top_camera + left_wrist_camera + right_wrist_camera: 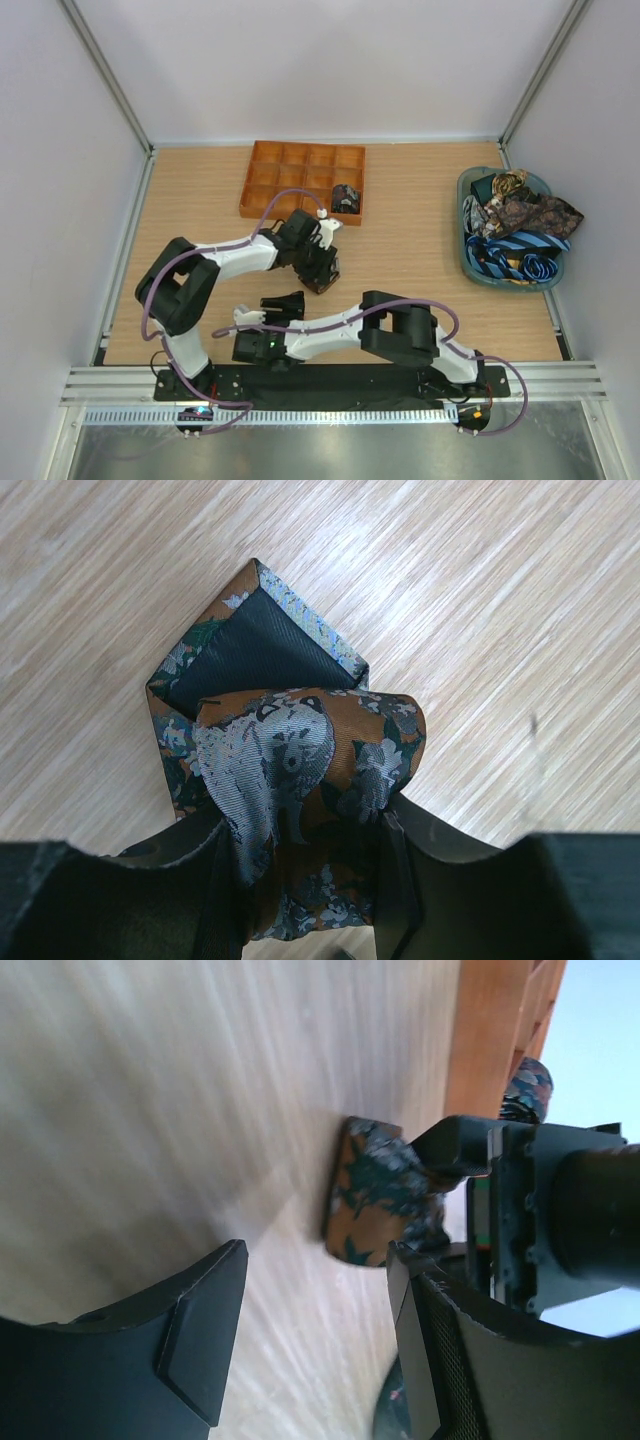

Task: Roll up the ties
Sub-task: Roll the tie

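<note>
A brown-gold paisley tie point(300, 750), rolled into a small coil with its pointed dark-lined end sticking out, rests on the wooden table. My left gripper point(305, 880) is shut on this coil, one finger on each side. From above, the left gripper point(320, 272) points down just in front of the tray. My right gripper point(285, 305) stands open a little nearer and to the left, with nothing between its fingers. In the right wrist view the coil point(370, 1195) lies just beyond the right gripper point(315, 1330). Another rolled tie point(347, 197) sits in the tray.
The orange gridded tray point(290, 175) stands at the back centre. A teal basket point(470, 255) at the right holds several loose ties, paisley and blue striped point(490, 258). White walls enclose the table on three sides.
</note>
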